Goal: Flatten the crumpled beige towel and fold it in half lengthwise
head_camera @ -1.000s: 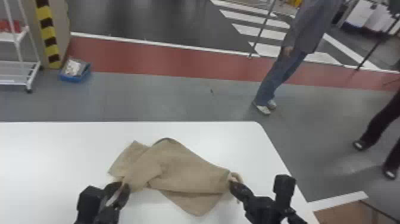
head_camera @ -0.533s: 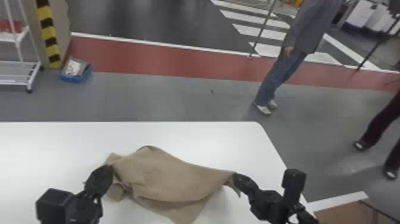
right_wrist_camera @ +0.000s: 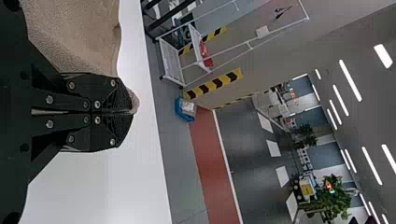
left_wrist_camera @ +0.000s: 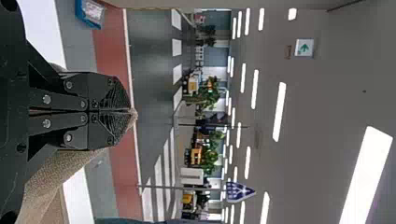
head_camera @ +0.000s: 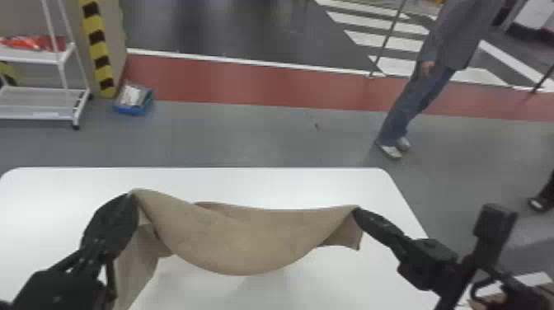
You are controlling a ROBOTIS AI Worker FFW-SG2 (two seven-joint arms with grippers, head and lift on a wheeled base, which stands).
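The left pincer is pressing its two fingers together on one upper corner of the beige towel, and the right pincer is gripping the opposite upper corner in the same way. In the left wrist view the left pincer is showing a thin seam between its fingers, with a bit of cloth poking out past the tips; in the right wrist view the right pincer is showing the same, cloth peeking out at its end.

Compared with half a second ago, both pincers are standing wider apart and farther toward the far side in the head view. The towel, which was lying in a loose slope over the table, is now hanging between them, its middle sagging in a broad curve. A long flap is dropping beside the left pincer toward the bottom of the head view, and a short one is dangling by the right pincer.

White tabletop is showing below the sag, outward of the left pincer, and in a strip between the towel and the far edge. The right arm is crossing over the table's right edge. Beyond the far edge, grey floor is stretching away toward a blue bin and a white rack.
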